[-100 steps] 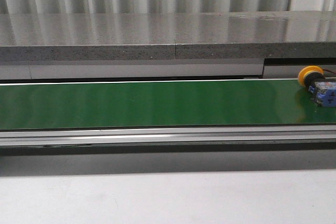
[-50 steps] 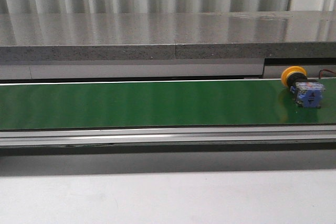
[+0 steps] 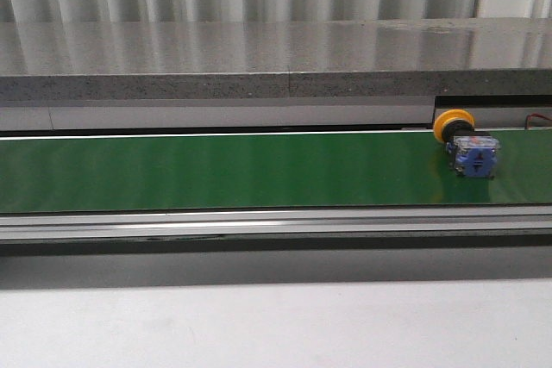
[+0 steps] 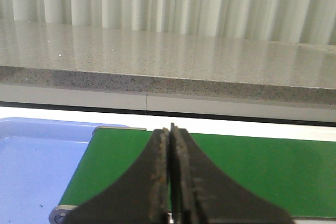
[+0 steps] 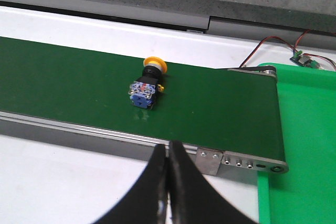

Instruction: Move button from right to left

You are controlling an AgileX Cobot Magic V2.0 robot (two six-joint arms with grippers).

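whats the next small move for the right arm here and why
Probably open the right end effector and start lowering it toward the button. Its fingers are shut with nothing between them, and the button lies on its side on the green belt, apart from it.

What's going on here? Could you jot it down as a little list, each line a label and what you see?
Button: lying on its side on the green belt, near its right end, yellow head toward the back
Left claw: shut, empty, above the belt's left end
Right claw: shut, empty, near the belt's front edge, apart from the button
Blue tray: beside the belt's left end
Green tray: beside the belt's right end
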